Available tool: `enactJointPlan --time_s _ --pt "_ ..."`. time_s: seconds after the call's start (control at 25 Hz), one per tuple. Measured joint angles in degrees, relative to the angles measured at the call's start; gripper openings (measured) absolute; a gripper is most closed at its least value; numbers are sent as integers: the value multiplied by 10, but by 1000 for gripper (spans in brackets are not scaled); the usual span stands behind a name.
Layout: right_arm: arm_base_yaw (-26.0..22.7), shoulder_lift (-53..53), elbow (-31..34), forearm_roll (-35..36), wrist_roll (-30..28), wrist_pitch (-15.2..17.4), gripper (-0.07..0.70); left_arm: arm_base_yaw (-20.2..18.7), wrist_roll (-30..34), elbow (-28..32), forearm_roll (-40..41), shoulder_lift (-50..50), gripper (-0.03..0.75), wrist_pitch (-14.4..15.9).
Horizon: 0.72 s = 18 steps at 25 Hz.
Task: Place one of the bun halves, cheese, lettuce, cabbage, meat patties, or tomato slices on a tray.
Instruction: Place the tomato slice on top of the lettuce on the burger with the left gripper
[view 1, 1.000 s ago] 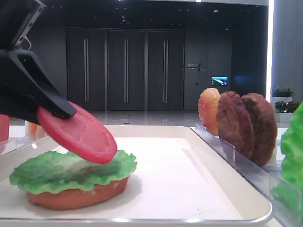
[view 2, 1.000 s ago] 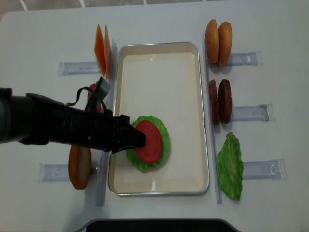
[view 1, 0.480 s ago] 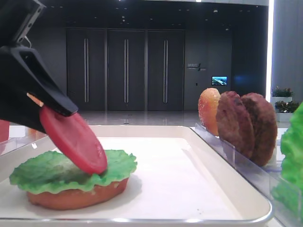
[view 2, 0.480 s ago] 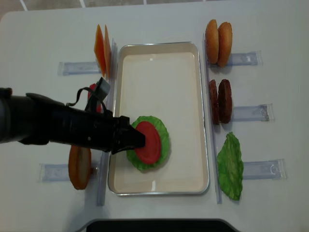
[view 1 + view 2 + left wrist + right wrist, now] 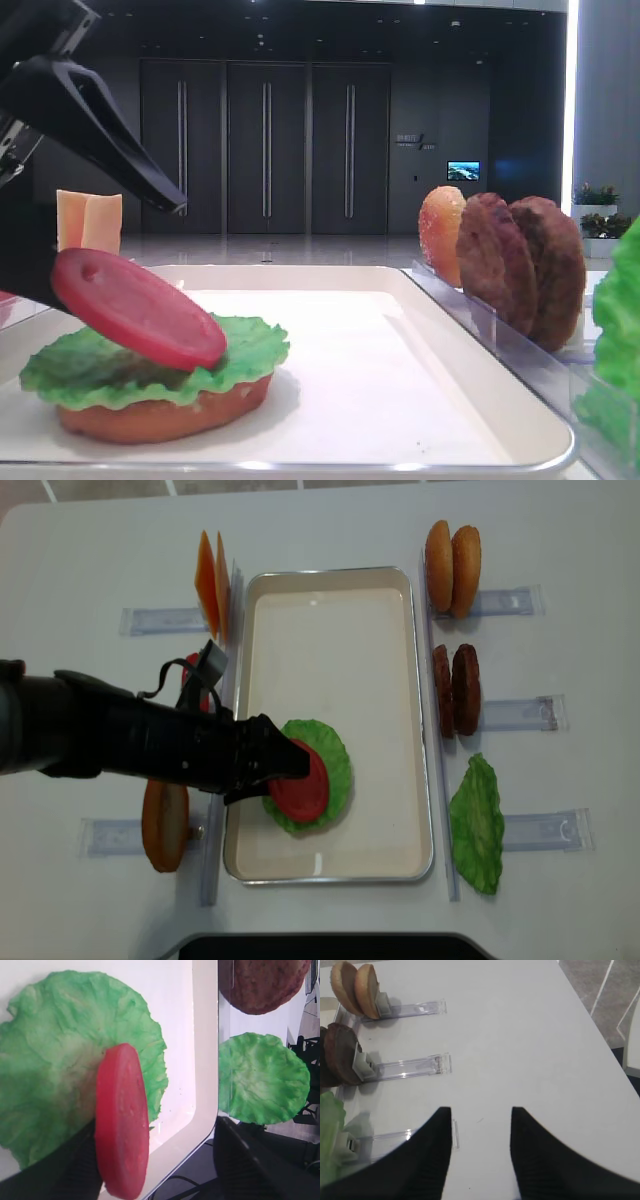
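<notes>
Tomato on lettuce, white bench, dark lobby behind.
We see our left hand (image 5: 285, 768) spread apart around the tilted tomato slice (image 5: 138, 309) on the tray (image 5: 330, 865); right hand (image 5: 481, 1152) apart.

You see a red tomato slice (image 5: 138, 309) lying tilted on the ruffled green lettuce (image 5: 150, 362), which covers an orange bun half (image 5: 165, 415) in the white tray (image 5: 420, 400).

Bun half (image 5: 160, 415) under lettuce (image 5: 150, 365) — mostly hidden.
</notes>
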Motion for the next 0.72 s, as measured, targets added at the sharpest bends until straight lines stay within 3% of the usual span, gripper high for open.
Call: enactJointPlan --time_s 0.16,0.72 --pt "0 0 0 0 0 0 274 0 -38 -17 29 0 494 0" --pt "0 0 0 0 0 0 274 0 -299 -97 247 0 496 1"
